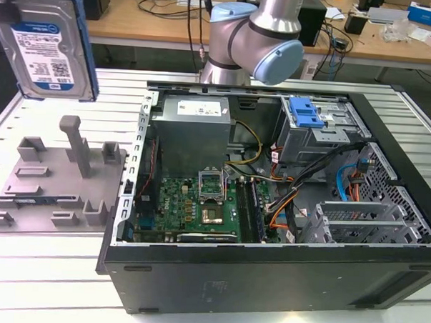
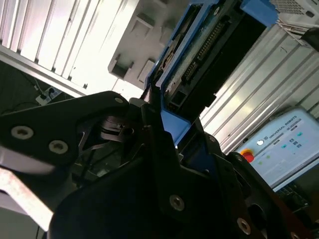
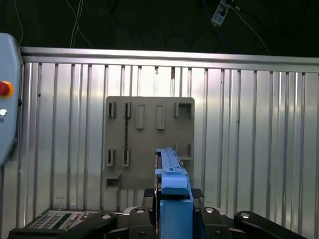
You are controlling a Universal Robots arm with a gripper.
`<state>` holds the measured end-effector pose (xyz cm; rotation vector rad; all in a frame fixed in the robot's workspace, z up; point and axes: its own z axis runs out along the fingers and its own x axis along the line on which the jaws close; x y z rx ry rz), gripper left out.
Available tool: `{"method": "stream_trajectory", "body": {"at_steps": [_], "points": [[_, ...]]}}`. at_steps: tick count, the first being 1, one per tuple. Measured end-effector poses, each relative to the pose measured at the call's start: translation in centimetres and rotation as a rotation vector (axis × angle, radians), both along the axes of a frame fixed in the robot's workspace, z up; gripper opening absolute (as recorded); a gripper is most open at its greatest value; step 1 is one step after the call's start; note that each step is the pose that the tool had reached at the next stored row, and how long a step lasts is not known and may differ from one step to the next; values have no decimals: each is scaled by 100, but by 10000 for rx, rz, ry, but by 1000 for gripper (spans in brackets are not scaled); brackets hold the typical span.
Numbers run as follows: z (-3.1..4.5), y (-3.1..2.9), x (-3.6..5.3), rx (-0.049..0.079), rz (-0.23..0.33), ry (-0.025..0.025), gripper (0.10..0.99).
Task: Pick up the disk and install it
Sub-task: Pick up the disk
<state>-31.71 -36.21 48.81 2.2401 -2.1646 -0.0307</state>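
Second wrist view: disk [image 2: 214, 45] edge-on in the claw's [image 2: 169, 127] tight grip, over the grey fixture plate [image 2: 142, 47].

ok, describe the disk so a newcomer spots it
At the exterior view's left, past the open computer case, find the grey fixture plate. Above it the claw holds the disk: a silver slab with blue-and-white label and blue carrier frame, unlike the case's small blue latch.

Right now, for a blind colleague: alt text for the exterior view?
The disk hangs in the air, label facing the camera, at the exterior view's left above a grey fixture plate. An open computer case lies beside it, the robot arm behind.
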Motion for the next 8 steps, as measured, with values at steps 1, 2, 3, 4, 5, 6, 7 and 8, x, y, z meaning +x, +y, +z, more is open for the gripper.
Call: {"method": "stream_trajectory", "body": {"at_steps": [1, 2, 3, 4, 5, 6, 7, 8], "points": [[2, -9, 47, -1, 2, 2, 369], [4, -19, 106, 0, 6, 2, 369], [6, -25, 147, -1, 7, 3, 369], [8, -31, 196, 2, 15, 2, 369], [10, -38, 239, 3, 25, 2, 369], [11, -44, 274, 6, 33, 3, 369], [13, -51, 310, 7, 39, 2, 369], [14, -58, 344, 9, 44, 2, 369]]}}
